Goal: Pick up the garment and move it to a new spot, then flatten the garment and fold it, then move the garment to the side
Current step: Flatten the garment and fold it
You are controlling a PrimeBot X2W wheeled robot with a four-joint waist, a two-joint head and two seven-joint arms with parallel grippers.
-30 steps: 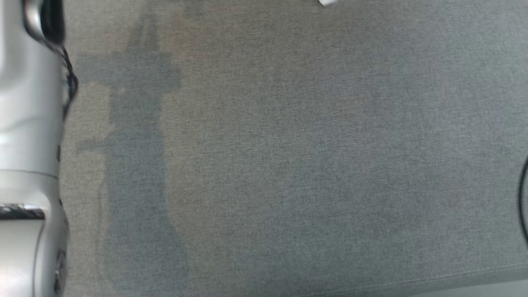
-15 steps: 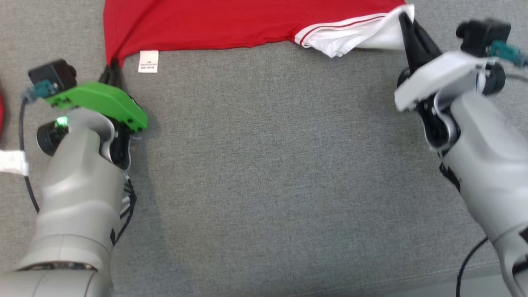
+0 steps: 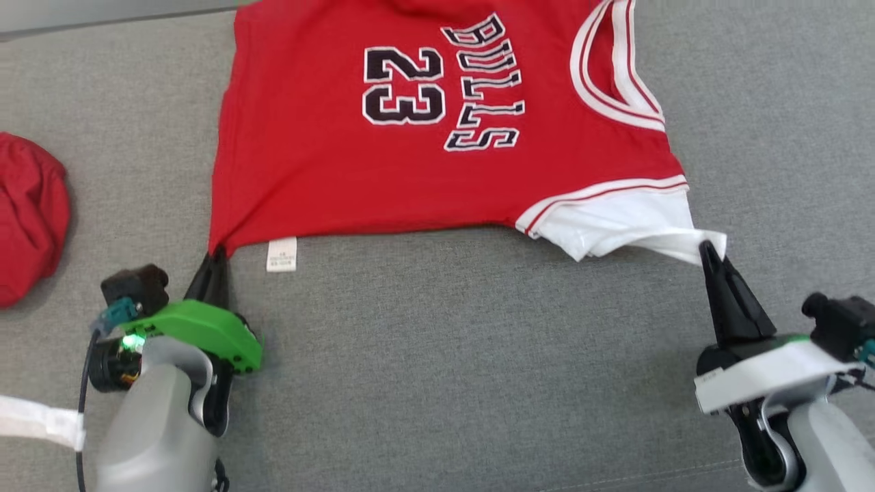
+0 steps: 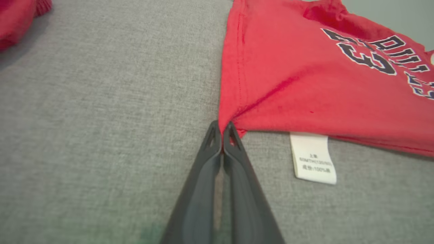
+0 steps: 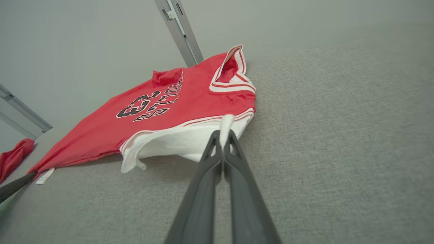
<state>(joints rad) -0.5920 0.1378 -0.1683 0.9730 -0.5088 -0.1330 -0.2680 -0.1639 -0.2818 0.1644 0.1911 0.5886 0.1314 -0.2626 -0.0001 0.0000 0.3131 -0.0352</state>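
"bulls" and "23" on the red jersey (image 3: pixel 437 137)

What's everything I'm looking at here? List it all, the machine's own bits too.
jersey: one, red with white trim and black "BULLS 23", spread on the grey surface.
care label: one, white, at the jersey's near hem.
bundled cloth: one, red, far left, apart from the jersey.
grey surface: one, woven fabric, under everything.
strip: one, white, lower left; what it is I cannot tell.
metal rails: two, grey, by the pale wall.
left end effector: one, dark fingers, green cover, shut on the jersey's near left corner.
right end effector: one, dark fingers, white cover, shut on the jersey's white sleeve edge.
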